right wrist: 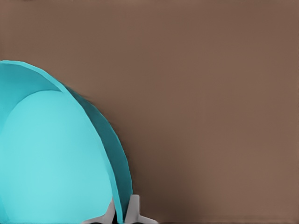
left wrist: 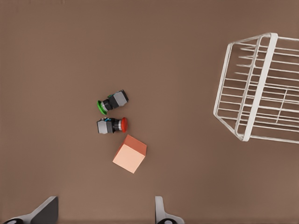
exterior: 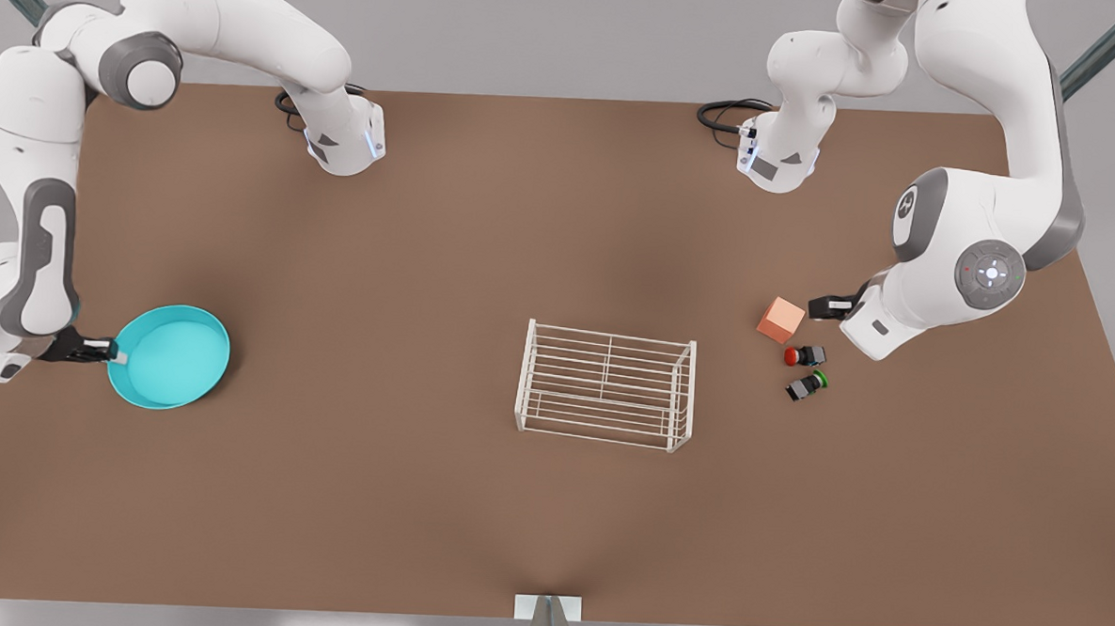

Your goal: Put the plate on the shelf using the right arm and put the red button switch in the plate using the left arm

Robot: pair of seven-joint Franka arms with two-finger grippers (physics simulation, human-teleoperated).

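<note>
The turquoise plate [exterior: 172,356] lies at the front view's left, its rim [right wrist: 122,186] pinched between the fingers of my right gripper [exterior: 115,352], which is shut on it. The white wire shelf [exterior: 605,385] stands mid-table, its top bare. At the front view's right, the red button switch [exterior: 803,356] lies on its side between an orange cube and a green-capped switch. My left gripper [exterior: 816,306] hovers open just beside the cube. In the left wrist view its fingertips [left wrist: 46,212] are spread wide, short of the red button switch [left wrist: 112,125], with the shelf [left wrist: 254,88] farther off.
The orange cube [exterior: 781,320] sits close to the left gripper and the red switch. The green-capped switch [exterior: 806,386] lies just beyond the red one. Brown table [exterior: 399,494] stretches between plate and shelf. Both arm bases stand at the far edge.
</note>
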